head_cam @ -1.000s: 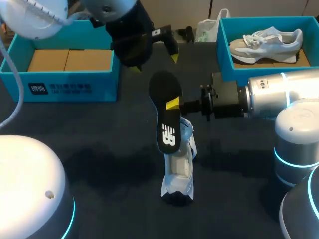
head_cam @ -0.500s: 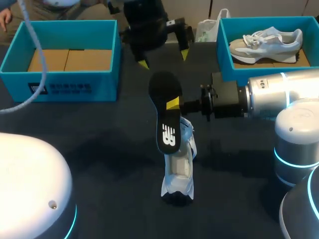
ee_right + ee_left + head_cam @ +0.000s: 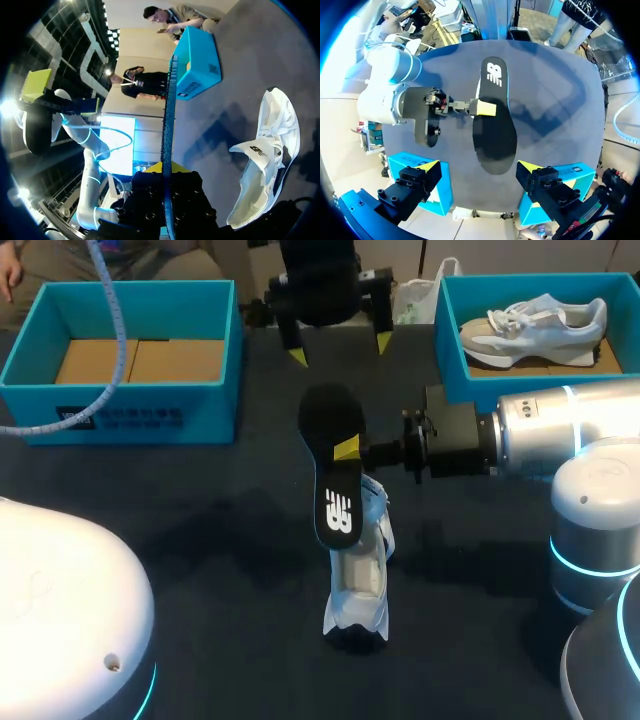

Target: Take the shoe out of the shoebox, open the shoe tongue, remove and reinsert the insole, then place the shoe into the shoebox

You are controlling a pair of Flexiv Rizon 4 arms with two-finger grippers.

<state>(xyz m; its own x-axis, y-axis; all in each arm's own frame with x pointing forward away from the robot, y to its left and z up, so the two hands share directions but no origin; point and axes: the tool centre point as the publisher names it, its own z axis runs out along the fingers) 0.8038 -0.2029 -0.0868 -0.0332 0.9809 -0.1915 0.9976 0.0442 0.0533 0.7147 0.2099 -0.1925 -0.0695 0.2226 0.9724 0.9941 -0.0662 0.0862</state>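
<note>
1. Right gripper: closed from both sides on the black insole, held off the table.
2. Left gripper: fingers wide apart, empty; insole ahead, untouched.
3. White shoe: on table, directly below the held insole.

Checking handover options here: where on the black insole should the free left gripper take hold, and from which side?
Probably the wide, logo-free end of the black insole, approached from beyond that end, where the open left gripper hangs. The right gripper pinches its middle edge, and the logo end sits over the white shoe.
</note>
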